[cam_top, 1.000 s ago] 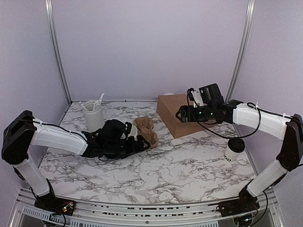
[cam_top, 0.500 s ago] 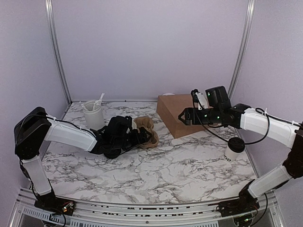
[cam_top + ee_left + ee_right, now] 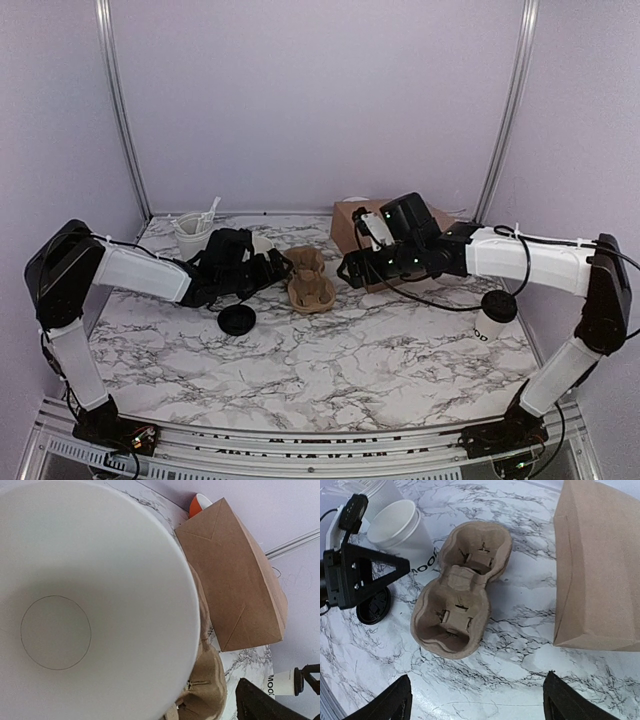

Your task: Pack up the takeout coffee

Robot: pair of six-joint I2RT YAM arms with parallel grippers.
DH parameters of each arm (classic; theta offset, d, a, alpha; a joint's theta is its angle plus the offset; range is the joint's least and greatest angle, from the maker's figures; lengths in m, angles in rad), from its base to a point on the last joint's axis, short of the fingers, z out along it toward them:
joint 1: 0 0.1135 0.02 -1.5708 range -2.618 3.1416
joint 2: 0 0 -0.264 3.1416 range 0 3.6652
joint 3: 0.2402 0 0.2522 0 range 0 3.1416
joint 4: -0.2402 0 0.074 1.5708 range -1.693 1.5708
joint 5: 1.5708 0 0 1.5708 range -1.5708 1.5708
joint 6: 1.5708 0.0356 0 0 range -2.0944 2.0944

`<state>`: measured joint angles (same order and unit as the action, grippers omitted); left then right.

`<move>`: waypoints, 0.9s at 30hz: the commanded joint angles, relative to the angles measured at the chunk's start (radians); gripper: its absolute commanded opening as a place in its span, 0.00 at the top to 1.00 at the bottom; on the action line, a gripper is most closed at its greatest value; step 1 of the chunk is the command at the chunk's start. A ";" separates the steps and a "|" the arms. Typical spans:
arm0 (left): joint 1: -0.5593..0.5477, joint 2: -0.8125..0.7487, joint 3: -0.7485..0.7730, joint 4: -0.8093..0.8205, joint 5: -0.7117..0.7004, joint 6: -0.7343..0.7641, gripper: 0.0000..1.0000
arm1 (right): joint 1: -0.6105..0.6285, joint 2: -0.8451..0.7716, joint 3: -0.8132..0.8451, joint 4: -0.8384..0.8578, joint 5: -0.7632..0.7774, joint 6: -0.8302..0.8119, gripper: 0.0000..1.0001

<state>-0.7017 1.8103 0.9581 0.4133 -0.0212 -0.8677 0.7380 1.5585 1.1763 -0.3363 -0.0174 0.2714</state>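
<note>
A takeout coffee [image 3: 495, 316], a white cup with dark lettering and a black lid, stands at the right edge; it also shows in the left wrist view [image 3: 284, 683]. My left gripper [image 3: 270, 264] is open beside a second, lidless lettered white cup [image 3: 405, 532] tilted just left of the brown pulp carrier [image 3: 308, 280]. The cup's inside [image 3: 90, 605] fills the left wrist view and hides the left finger. A loose black lid [image 3: 237, 320] lies on the table below it. My right gripper [image 3: 480, 705] is open and empty, hovering over the carrier [image 3: 460, 590].
A brown paper bag [image 3: 600, 565] lies at the back right, partly under my right arm [image 3: 520, 255]. A white tumbler with plastic cutlery [image 3: 192, 236] stands at the back left. A white and orange object [image 3: 200, 505] sits behind the bag.
My left gripper has pulled back left from the carrier, and the black lid now lies on the table. My right arm has swung left from the bag to over the carrier.
</note>
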 commanded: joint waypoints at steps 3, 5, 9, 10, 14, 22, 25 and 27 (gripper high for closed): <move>0.064 -0.008 0.003 0.021 0.082 0.063 0.01 | 0.093 0.150 0.158 -0.045 0.057 -0.083 0.15; 0.064 -0.032 -0.007 0.021 0.109 0.071 0.01 | 0.134 0.208 0.217 -0.070 0.066 -0.108 0.18; 0.062 -0.122 -0.071 0.021 0.151 0.071 0.01 | 0.176 0.315 0.340 -0.123 0.085 -0.153 0.26; 0.062 -0.147 -0.094 0.021 0.159 0.067 0.01 | 0.182 0.337 0.361 -0.130 0.083 -0.158 0.27; 0.063 -0.272 -0.204 0.020 0.157 0.057 0.01 | 0.189 0.415 0.430 -0.160 0.055 -0.164 0.37; 0.065 -0.485 -0.310 -0.067 0.115 0.072 0.01 | 0.188 0.541 0.557 -0.241 0.008 -0.141 0.52; 0.073 -0.548 -0.311 -0.119 0.099 0.099 0.01 | 0.187 0.582 0.592 -0.261 -0.003 -0.132 0.55; 0.079 -0.582 -0.309 -0.147 0.091 0.119 0.01 | 0.187 0.606 0.639 -0.281 -0.001 -0.126 0.58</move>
<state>-0.6350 1.2961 0.6518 0.3466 0.0994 -0.7982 0.9268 2.1246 1.7229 -0.5644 0.0010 0.1303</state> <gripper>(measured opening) 0.992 0.434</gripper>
